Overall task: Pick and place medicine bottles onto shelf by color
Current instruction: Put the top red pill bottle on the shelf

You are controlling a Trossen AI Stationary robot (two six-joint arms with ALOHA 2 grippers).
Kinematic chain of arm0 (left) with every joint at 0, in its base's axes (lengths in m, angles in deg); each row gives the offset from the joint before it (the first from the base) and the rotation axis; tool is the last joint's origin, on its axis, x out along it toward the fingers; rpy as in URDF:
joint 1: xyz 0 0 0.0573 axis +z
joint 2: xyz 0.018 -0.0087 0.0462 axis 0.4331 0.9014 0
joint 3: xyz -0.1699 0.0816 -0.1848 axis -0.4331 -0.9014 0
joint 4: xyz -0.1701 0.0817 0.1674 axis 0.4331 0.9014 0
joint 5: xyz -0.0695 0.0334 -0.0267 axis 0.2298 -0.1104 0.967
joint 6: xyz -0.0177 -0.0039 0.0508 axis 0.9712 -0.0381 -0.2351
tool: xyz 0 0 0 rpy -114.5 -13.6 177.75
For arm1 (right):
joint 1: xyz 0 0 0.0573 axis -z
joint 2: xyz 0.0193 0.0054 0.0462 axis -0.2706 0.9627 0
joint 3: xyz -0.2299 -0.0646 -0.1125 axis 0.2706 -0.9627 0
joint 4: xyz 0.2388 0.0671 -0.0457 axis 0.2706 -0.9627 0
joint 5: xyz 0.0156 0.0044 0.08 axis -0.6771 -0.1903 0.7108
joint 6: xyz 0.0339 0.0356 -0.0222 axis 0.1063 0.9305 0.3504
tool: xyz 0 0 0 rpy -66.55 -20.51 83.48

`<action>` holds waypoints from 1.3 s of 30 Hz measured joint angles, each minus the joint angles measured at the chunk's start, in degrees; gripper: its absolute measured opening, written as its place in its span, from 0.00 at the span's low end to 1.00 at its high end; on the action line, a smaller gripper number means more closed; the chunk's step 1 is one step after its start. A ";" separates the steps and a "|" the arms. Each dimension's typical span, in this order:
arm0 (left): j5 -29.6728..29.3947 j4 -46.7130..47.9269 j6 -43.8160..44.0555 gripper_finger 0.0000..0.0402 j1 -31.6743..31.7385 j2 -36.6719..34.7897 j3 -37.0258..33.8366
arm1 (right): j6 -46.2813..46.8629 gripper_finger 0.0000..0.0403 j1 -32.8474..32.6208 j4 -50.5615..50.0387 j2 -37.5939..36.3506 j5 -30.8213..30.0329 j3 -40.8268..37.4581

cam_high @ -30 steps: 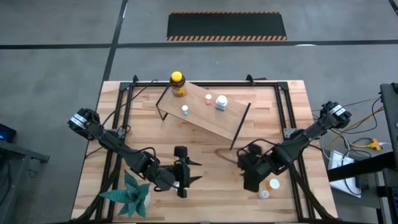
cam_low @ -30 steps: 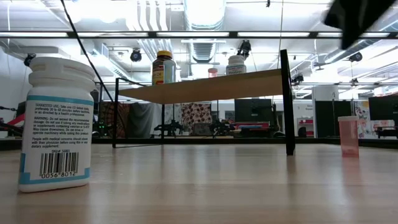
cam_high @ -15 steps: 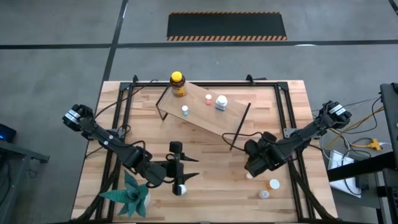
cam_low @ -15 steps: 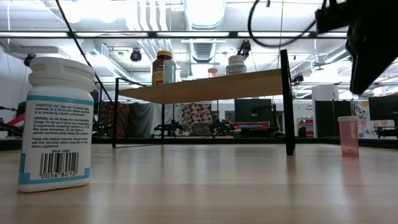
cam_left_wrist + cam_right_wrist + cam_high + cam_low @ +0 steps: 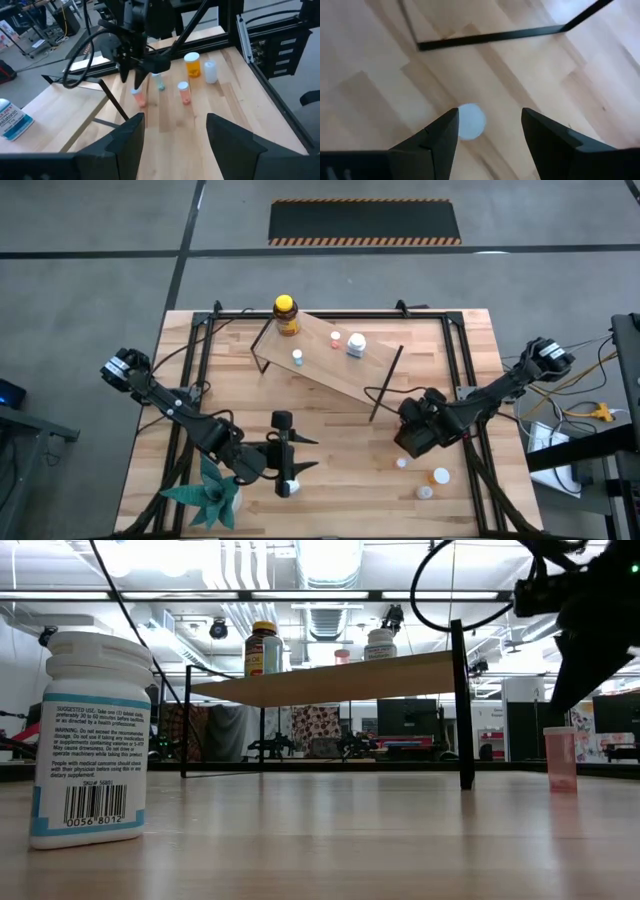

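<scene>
Moving my right claw (image 5: 412, 442) wide open and empty, I've uncovered the small white-capped bottle (image 5: 470, 120), not yet grasped.

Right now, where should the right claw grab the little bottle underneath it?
By its sides just under the cap, coming straight down. The bottle stands upright, its round cap facing the right gripper, whose fingers are open. Being round, it likely grips equally well from any side.
</scene>
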 joint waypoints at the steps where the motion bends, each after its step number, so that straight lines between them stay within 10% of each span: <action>1: 0.00 0.10 0.00 0.49 0.00 0.00 0.00 | 0.59 0.52 0.00 0.78 -0.32 -0.72 -0.88; 16: 0.00 0.12 0.00 0.49 0.00 0.00 -0.02 | -0.38 0.52 0.00 10.13 -0.60 -0.46 -6.24; 25: 0.00 0.08 -0.01 0.49 0.00 0.02 -0.02 | -19.85 0.52 0.00 -1.53 -1.96 11.33 -2.03; 39: 0.00 2.39 -0.26 0.49 -0.42 0.04 -0.04 | -19.93 0.48 1.23 -9.42 -2.17 13.33 -4.28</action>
